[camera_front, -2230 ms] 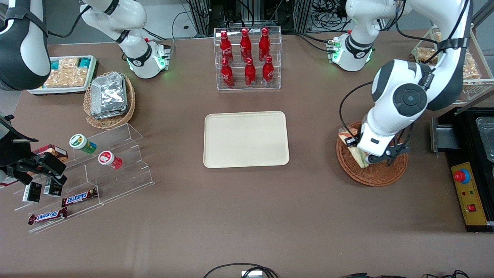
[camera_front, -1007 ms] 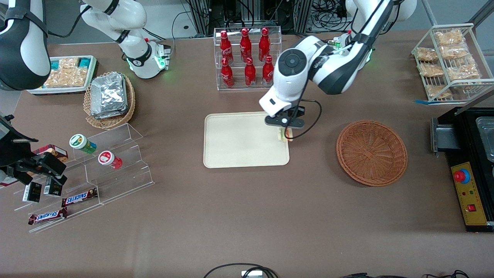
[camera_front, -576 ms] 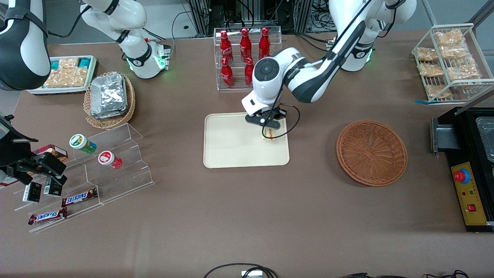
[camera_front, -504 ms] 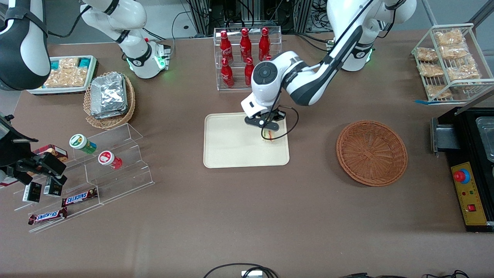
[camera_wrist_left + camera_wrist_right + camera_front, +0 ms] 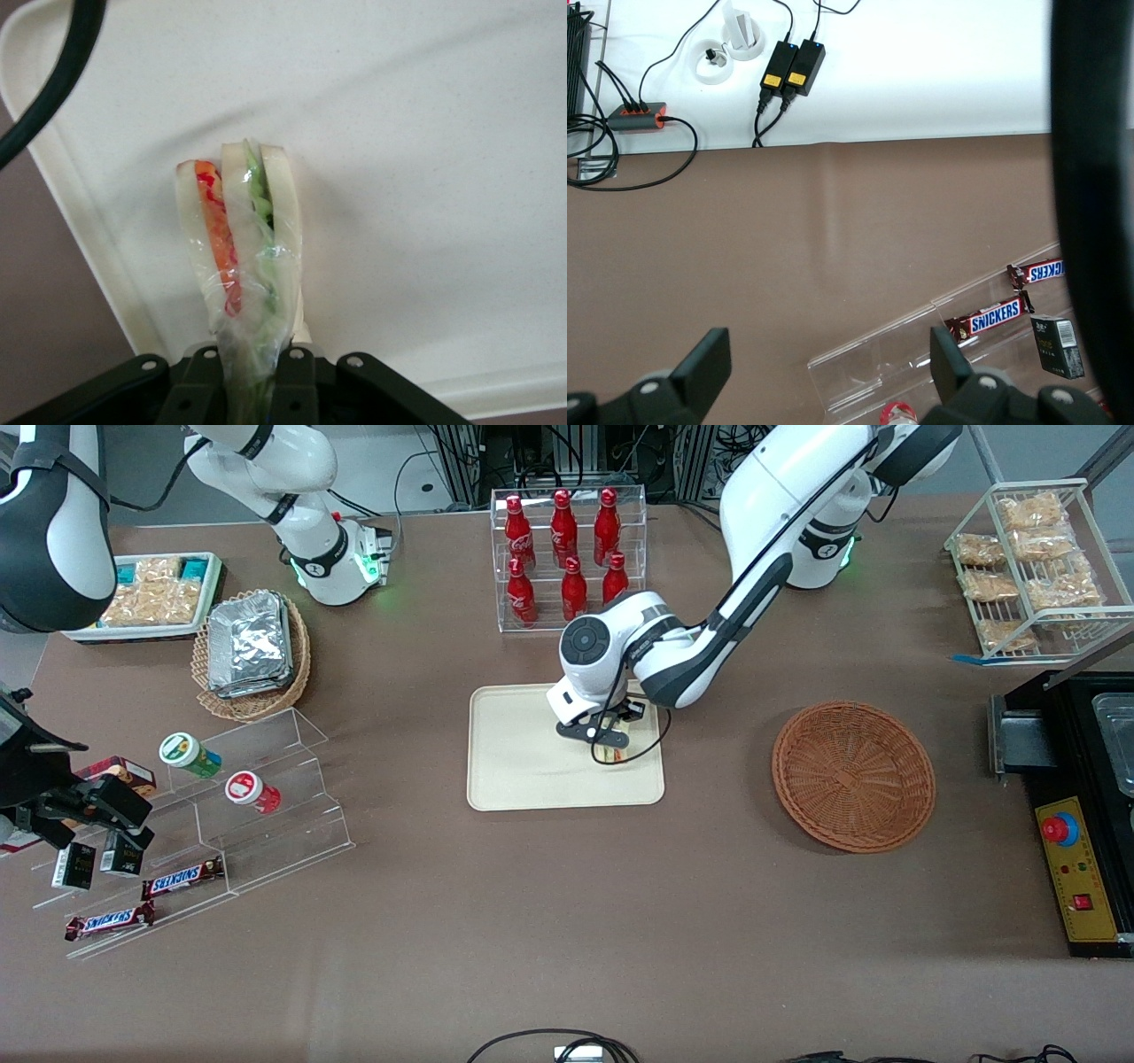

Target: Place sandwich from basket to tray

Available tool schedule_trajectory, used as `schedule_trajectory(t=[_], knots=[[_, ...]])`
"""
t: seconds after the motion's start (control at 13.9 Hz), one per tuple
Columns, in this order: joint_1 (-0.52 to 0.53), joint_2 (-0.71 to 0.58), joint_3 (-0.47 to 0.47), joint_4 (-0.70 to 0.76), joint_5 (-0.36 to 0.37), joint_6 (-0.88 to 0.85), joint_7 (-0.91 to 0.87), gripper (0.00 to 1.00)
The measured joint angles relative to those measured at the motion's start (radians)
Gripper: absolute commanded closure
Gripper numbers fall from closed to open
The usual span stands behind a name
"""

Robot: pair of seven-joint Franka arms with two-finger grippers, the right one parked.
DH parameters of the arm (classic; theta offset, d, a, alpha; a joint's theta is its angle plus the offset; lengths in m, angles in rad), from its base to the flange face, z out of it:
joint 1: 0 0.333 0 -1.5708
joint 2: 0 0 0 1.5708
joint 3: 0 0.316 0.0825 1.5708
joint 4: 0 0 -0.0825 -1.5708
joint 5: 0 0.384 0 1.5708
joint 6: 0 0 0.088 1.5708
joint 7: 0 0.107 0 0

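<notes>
I have the left gripper low over the cream-beige tray, at the part of it toward the working arm's end of the table. Its fingers are clenched on the sandwich, which I see on my front view as a small pale wedge poking out beneath the black fingers. On my wrist view the sandwich stands on edge, pinched at its narrow wrapped end between the gripper's black fingers, with white bread slices, an orange-red layer and a green layer showing through the clear wrap. The tray's speckled surface lies directly under it, and the raised rim and a rounded corner run close by. I cannot tell whether the sandwich touches the tray floor.

The reddish-brown wicker basket sits well apart from the tray, toward the working arm's end, with nothing in it. The acrylic rack of red bottles stands farther from my front camera than the tray.
</notes>
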Motion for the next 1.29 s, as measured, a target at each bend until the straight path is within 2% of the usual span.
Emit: schedule_trajectory(t=[0.07,0.14,0.5,0.65,0.86,1.29], knots=[[-0.008,0.0,0.0,0.005,0.007,-0.002,-0.02,0.08],[-0.014,0.001,0.0,0.007,0.015,-0.002,-0.052,0.0],[-0.017,0.002,0.006,0.024,0.02,-0.009,-0.133,0.0],[-0.004,-0.009,0.01,0.072,0.016,-0.074,-0.141,0.0],[0.053,-0.042,0.012,0.171,-0.028,-0.179,-0.141,0.0],[0.184,-0.124,0.016,0.267,-0.04,-0.303,-0.142,0.0]])
